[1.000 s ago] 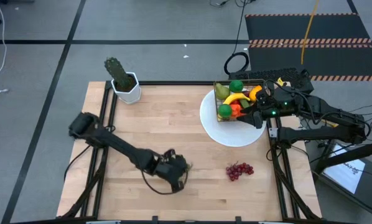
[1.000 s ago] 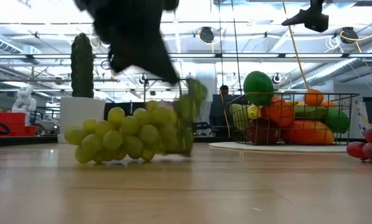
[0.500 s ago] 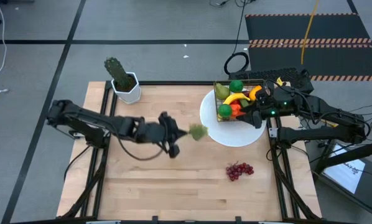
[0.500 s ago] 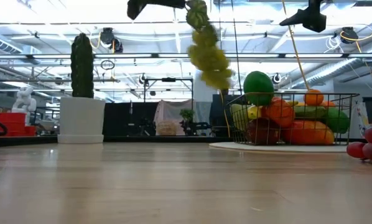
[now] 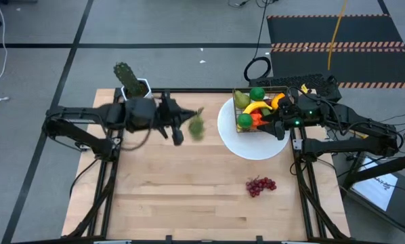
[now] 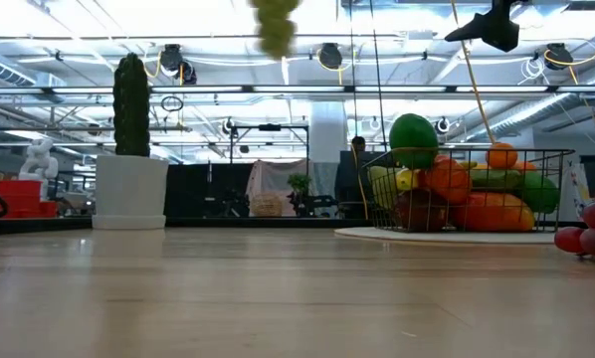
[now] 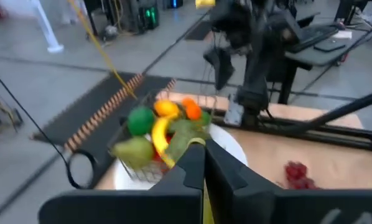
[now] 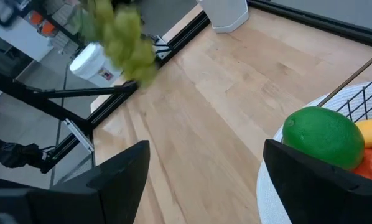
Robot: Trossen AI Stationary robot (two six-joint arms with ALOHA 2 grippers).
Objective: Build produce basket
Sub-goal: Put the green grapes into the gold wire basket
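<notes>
A bunch of green grapes (image 5: 196, 126) hangs high over the table's far middle, with my left gripper (image 5: 185, 123) shut on it; the low view shows only its bottom end (image 6: 275, 24). The wire basket (image 5: 259, 107), filled with toy fruit, stands on a white plate (image 5: 251, 148) at the far right. My right gripper (image 8: 204, 168) is open with nothing between its fingers, raised beside the basket (image 5: 281, 122). A bunch of purple grapes (image 5: 260, 185) lies on the table, near right. My left gripper pinches one end of the green grapes between its two fingers (image 7: 195, 168); only a yellow-green sliver (image 7: 206, 202) shows between them. The fingers reach nearly level from the table's left. The bunch (image 8: 120, 37) hangs below them, clear of the table.
A potted cactus (image 5: 133, 86) in a white pot stands at the far left corner, close behind my left arm. Bare wood spreads across the middle and near left. Metal frame rails run along both table sides.
My left gripper has risen from the near middle of the table and gone toward the far edge, tipping from pointing down to nearly level. The green grapes, lying on the table before, are lifted clear and hang from it, swinging.
</notes>
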